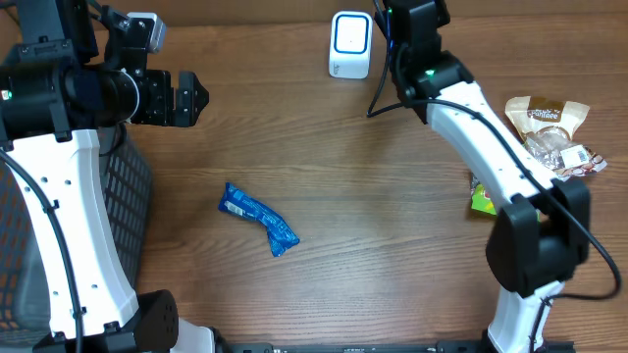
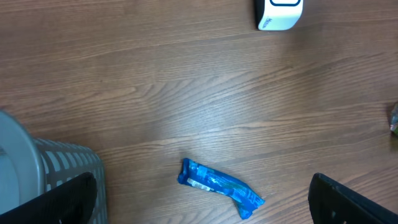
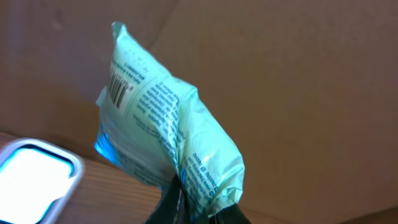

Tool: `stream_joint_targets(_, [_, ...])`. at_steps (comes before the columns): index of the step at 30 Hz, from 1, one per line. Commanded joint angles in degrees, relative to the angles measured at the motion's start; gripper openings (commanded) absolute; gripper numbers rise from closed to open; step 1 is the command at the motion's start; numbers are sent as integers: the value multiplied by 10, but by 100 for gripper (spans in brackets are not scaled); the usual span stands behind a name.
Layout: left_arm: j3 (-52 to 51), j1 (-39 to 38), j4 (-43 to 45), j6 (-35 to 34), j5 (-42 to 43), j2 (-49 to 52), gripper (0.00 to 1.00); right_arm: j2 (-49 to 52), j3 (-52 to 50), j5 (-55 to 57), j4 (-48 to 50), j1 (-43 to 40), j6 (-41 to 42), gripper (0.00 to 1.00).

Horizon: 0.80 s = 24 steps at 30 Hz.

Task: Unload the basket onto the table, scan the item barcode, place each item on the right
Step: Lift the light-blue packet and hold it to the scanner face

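My right gripper [image 3: 199, 210] is shut on the lower edge of a pale green packet [image 3: 163, 127], which it holds upright. The packet's barcode [image 3: 121, 87] shows near its top left corner. The white scanner [image 3: 34, 180] with its lit window lies just below and left of the packet. From overhead, the scanner [image 1: 350, 44] stands at the table's back and the right gripper [image 1: 395, 22] hangs just right of it. The packet itself is hidden there. My left gripper [image 1: 188, 98] is open and empty at the far left.
A blue wrapper [image 1: 258, 220] lies mid-table, and it shows below my open left gripper [image 2: 202, 186] in the left wrist view. A grey mesh basket [image 1: 128, 196] stands at the left edge. Brown snack packs [image 1: 549, 132] and a green pack [image 1: 481, 199] lie at the right.
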Motion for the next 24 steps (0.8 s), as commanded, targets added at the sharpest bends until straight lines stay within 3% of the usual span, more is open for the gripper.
stream_joint_targets(1, [10, -1, 0, 4, 6, 0, 100, 52, 7, 60, 52, 17, -159, 4])
stream_joint_targets(8, [10, -1, 1, 4, 6, 0, 100, 132, 7, 67, 140, 38, -414, 4])
stream_joint_targets(12, [10, -1, 1, 4, 6, 0, 100, 157, 7, 70, 165, 39, -493, 4])
stream_joint_targets(24, [10, -1, 0, 4, 6, 0, 100, 162, 7, 43, 165, 39, -537, 4])
